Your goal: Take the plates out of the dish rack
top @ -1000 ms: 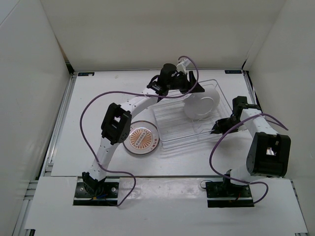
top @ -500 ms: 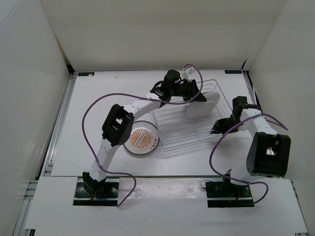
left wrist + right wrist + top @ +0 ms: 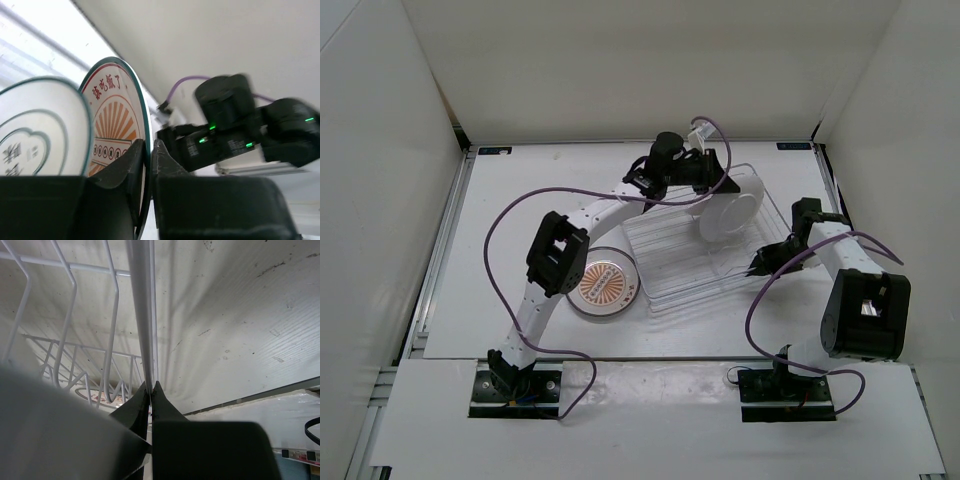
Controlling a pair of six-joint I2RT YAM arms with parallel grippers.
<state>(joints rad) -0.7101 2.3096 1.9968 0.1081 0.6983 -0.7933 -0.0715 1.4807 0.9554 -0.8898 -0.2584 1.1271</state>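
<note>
Pinching sunburst plate [image 3: 117,125]: left fingers [image 3: 122,172], at rim.
Right fingers [image 3: 165,407]: clamping dish rack [image 3: 140,305] edge.
Risk: tilted lift knocks white plate [image 3: 40,125] over.

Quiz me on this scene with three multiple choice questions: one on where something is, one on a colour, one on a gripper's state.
1. Where is the flat plate?
A. on the table, left of the rack
B. inside the rack
C. right of the rack

2. Its centre is:
A. blue
B. orange
C. green

3. The left gripper is:
A. open above the rack
B. shut on a cable
C. shut on an upright plate

Answers:
1. A, the top view shows it lying by the rack's left end.
2. B, it shows an orange sunburst.
3. C, the left wrist view shows it pinching that plate's rim.
</note>
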